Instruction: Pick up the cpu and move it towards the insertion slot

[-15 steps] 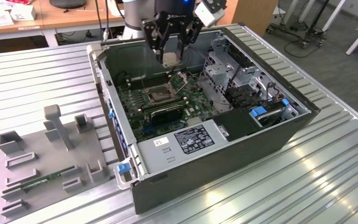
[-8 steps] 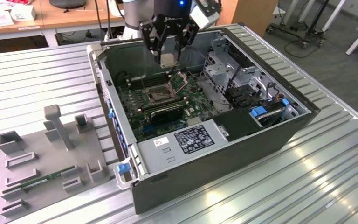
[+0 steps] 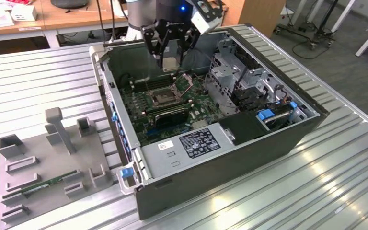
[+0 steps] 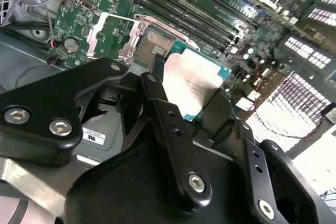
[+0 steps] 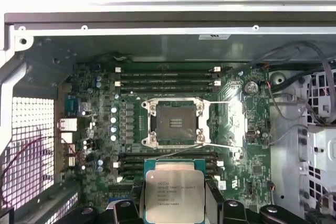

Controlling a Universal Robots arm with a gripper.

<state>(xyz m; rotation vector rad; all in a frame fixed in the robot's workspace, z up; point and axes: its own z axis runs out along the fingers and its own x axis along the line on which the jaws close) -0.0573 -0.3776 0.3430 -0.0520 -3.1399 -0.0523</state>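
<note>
The cpu point(image 5: 173, 195) is a flat square chip with a silvery top, and my gripper point(image 5: 175, 205) is shut on its two side edges. In the exterior view the gripper point(image 3: 170, 61) hangs over the open computer case with the cpu point(image 3: 170, 64) between its fingers, above and slightly behind the insertion slot point(image 3: 165, 97). The insertion slot point(image 5: 176, 123) has a silver frame and a dark centre on the green board, with its retaining levers swung open. In the second wrist view the cpu point(image 4: 191, 82) hovers partly in front of the slot point(image 4: 152, 45), covering a corner of it.
The open case point(image 3: 235, 158) lies on a slatted metal table point(image 3: 37, 81). Black memory slots point(image 5: 165, 80) flank the socket. A drive cage and cables point(image 3: 254, 91) fill the case's right side in the exterior view. A grey fixture tray point(image 3: 50, 163) holding a green memory stick point(image 3: 43, 185) sits at the exterior view's left.
</note>
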